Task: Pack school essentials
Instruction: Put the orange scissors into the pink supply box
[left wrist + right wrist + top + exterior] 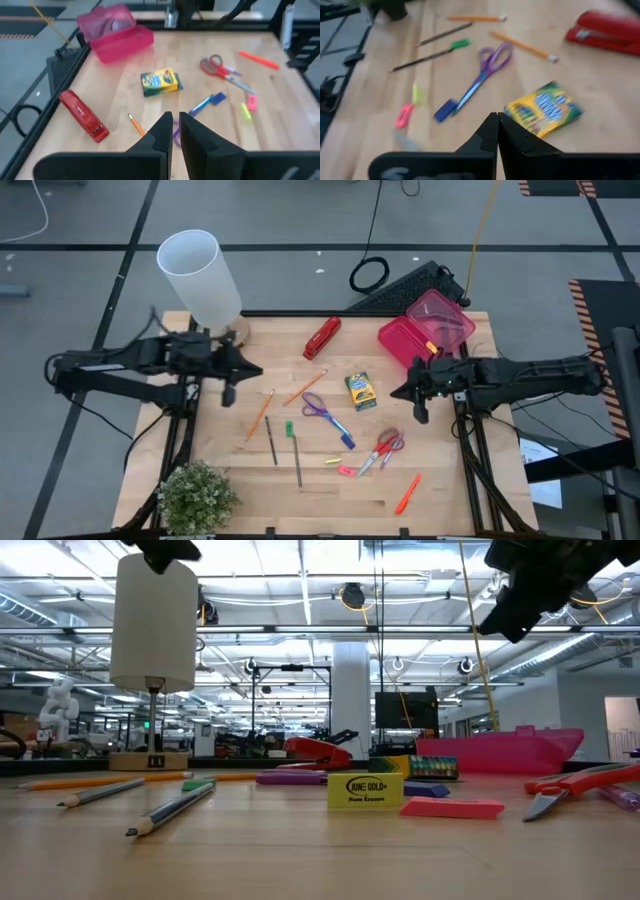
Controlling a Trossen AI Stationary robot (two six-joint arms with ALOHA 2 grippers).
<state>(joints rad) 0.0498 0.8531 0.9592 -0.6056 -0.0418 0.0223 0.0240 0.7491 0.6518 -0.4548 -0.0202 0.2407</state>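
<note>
The school essentials lie loose on the wooden table (440, 500). They are a green-yellow crayon box (361, 391), purple scissors (320, 408), red scissors (381, 450), an orange marker (407, 493), pencils (260, 415), and small yellow (332, 461) and pink (346, 471) erasers. My left gripper (228, 387) hovers shut over the table's left part, above the pencils' far ends. My right gripper (420, 406) hovers shut right of the crayon box (544, 109). Neither touches anything.
A red stapler (322, 337) and a pink box with a clear lid (425, 328) sit at the far side. A white cylinder (200, 275) stands at the far left corner, a small plant (197, 498) at the near left corner. Bare wood lies along the near edge.
</note>
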